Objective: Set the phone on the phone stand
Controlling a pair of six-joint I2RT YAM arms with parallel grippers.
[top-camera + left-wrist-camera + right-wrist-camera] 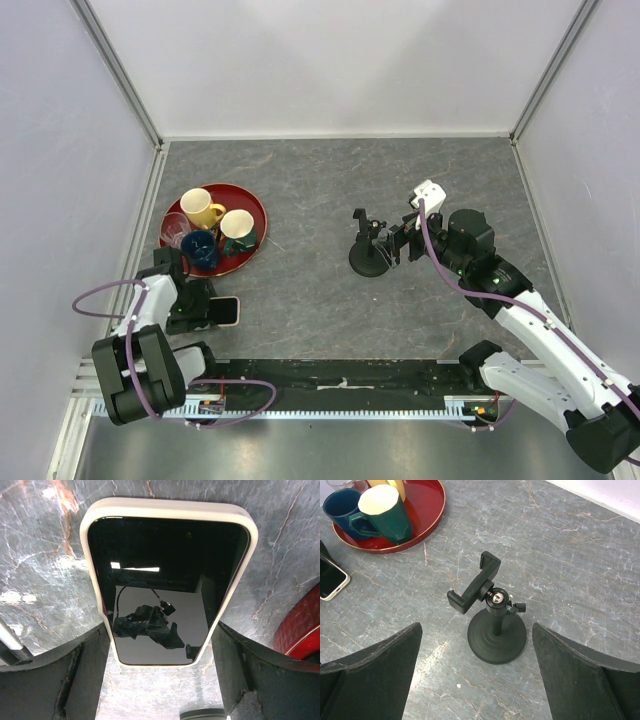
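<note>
The phone [165, 570] lies flat on the grey table, screen up, near the left front [228, 310]. My left gripper [161, 627] straddles its near end, and both fingers [85, 670] press against its long pale edges; it shows in the top view [210, 311]. The black phone stand [495, 630] stands upright mid-table [367, 255], its clamp cradle [475, 585] tilted and empty. My right gripper [475, 680] is wide open, raised just to the right of the stand's clamp cradle, touching nothing [396, 243]. The phone's corner also shows in the right wrist view [330, 577].
A red round tray [256, 203] at the left holds a yellow mug [203, 208], a green mug [238, 231], a blue mug [202, 249] and a clear glass [175, 232]. Its rim lies close behind the phone. White walls enclose the table.
</note>
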